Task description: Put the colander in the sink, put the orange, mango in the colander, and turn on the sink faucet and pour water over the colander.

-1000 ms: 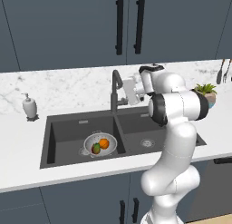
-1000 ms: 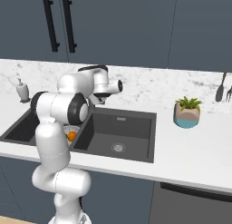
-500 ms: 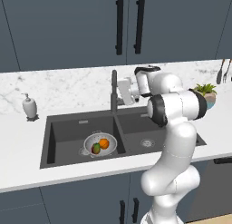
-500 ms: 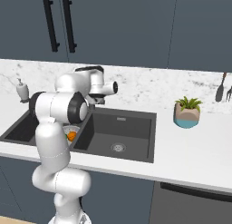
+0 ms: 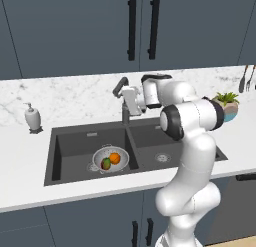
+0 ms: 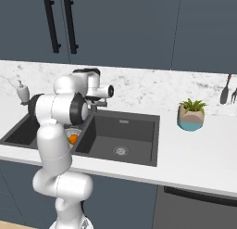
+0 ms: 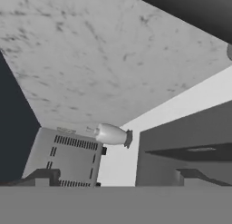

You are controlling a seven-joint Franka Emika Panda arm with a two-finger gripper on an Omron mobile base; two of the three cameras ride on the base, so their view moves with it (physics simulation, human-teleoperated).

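Pincer nearer the faucet
The open pincer has edged left to the tall dark grey gooseneck faucet, forearm level above the sink.

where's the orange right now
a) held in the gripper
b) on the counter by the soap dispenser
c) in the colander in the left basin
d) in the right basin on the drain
c: the orange lies beside the mango inside the colander, which stands in the left basin of the sink.
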